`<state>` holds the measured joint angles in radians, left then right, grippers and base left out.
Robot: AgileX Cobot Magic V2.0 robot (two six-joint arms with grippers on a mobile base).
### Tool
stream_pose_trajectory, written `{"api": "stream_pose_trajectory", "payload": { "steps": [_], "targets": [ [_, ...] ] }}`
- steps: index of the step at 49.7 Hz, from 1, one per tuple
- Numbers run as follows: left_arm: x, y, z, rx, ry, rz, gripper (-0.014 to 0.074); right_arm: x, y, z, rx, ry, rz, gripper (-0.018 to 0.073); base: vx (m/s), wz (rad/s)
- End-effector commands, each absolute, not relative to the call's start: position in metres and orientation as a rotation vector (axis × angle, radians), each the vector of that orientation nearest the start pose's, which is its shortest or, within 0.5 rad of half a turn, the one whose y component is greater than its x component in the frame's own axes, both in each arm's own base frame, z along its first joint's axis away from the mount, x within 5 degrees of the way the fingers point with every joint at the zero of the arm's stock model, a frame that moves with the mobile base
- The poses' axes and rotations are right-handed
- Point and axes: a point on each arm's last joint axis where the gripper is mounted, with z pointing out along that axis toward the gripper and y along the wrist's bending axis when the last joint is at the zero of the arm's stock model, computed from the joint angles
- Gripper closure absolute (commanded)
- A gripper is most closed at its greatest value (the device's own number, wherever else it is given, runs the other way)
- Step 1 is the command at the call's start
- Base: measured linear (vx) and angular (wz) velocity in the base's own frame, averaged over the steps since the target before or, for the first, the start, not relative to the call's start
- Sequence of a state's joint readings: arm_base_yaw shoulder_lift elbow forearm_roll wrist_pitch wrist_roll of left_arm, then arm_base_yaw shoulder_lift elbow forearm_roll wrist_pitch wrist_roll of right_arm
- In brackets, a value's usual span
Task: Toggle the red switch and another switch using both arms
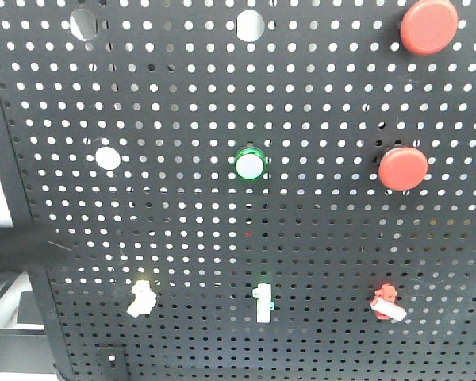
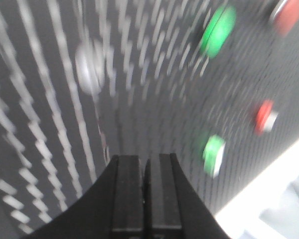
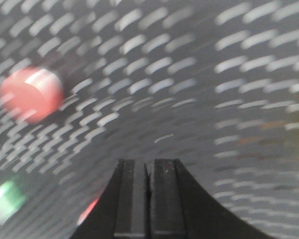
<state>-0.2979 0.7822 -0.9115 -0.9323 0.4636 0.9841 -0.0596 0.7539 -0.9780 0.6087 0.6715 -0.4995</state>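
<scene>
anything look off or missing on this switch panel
Nothing looks damaged. Three larger round openings in the pegboard hold no button: two along the top, one at mid left. The red switch and the pale yellow switch lean askew, while the green-edged white toggle between them stands straight.

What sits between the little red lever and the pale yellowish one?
In the front view, a white toggle with a green edge.

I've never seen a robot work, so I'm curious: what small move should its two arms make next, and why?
Probably guide the shut left gripper toward the pale yellow-white switch and the shut right gripper toward the red switch. Both wrist views are blurred, and neither lever sits directly in front of its gripper yet.
</scene>
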Motion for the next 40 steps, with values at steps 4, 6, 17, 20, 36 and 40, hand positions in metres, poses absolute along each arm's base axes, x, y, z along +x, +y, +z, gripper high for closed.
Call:
{"api": "stream_pose_trajectory", "payload": {
  "steps": [4, 6, 17, 20, 36, 40],
  "targets": [
    [0.111, -0.063, 0.444, 0.506, 1.402, -0.418, 0.0603, 0.157, 0.040, 0.419, -0.332, 1.836, 0.414, 0.0566, 0.00, 0.00],
    [0.108, -0.062, 0.445, 0.506, 1.395, -0.407, 0.0603, 0.164, 0.042, 0.415, -0.351, 1.858, 0.425, 0.0566, 0.00, 0.00],
    [0.107, -0.060, 0.442, 0.512, 1.432, -0.386, 0.0603, 0.188, 0.048, 0.398, -0.403, 1.948, 0.479, 0.0566, 0.00, 0.00],
    [0.108, -0.060, 0.441, 0.511, 1.442, -0.380, 0.0603, 0.194, 0.050, 0.393, -0.423, 1.968, 0.500, 0.0566, 0.00, 0.00],
    [0.108, -0.060, 0.441, 0.508, 1.443, -0.383, 0.0603, 0.226, 0.058, 0.375, -0.419, 1.987, 0.646, 0.0566, 0.00, 0.00],
    [0.108, -0.060, 0.441, 0.508, 1.443, -0.383, 0.0603, 0.228, 0.058, 0.374, -0.418, 1.992, 0.649, 0.0566, 0.00, 0.00]
  ]
}}
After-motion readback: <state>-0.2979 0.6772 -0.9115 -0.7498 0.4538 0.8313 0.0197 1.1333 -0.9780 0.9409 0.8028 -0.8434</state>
